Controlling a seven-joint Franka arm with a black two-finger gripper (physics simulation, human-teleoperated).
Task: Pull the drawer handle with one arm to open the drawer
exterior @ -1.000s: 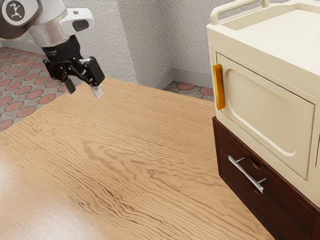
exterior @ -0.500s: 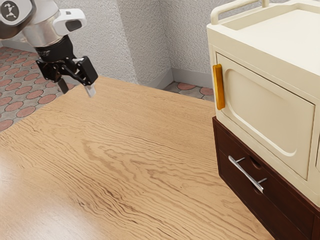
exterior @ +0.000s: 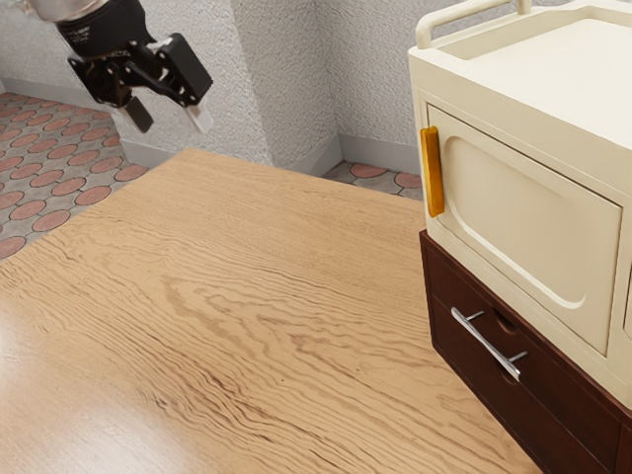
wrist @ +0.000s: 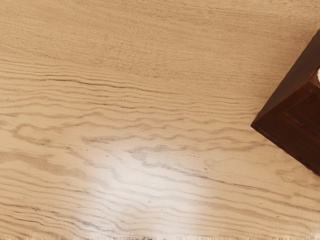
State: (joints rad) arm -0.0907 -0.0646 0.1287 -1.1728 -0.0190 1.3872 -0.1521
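In the exterior view, a cream cabinet [exterior: 533, 94] is seen at the upper right, its recessed door [exterior: 523, 217] fitted with an amber handle [exterior: 433, 173]. Rough pale walls [exterior: 281, 79] are edged by a grey baseboard [exterior: 380, 153] behind the wood-grained table [exterior: 257, 296]. Round reddish floor tiles [exterior: 69, 172] are seen at left.

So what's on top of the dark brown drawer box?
The cream cabinet sits on the brown box, covering most of its top. I can't see what's under there.

both views look down, sharing the tabletop [exterior: 267, 296]
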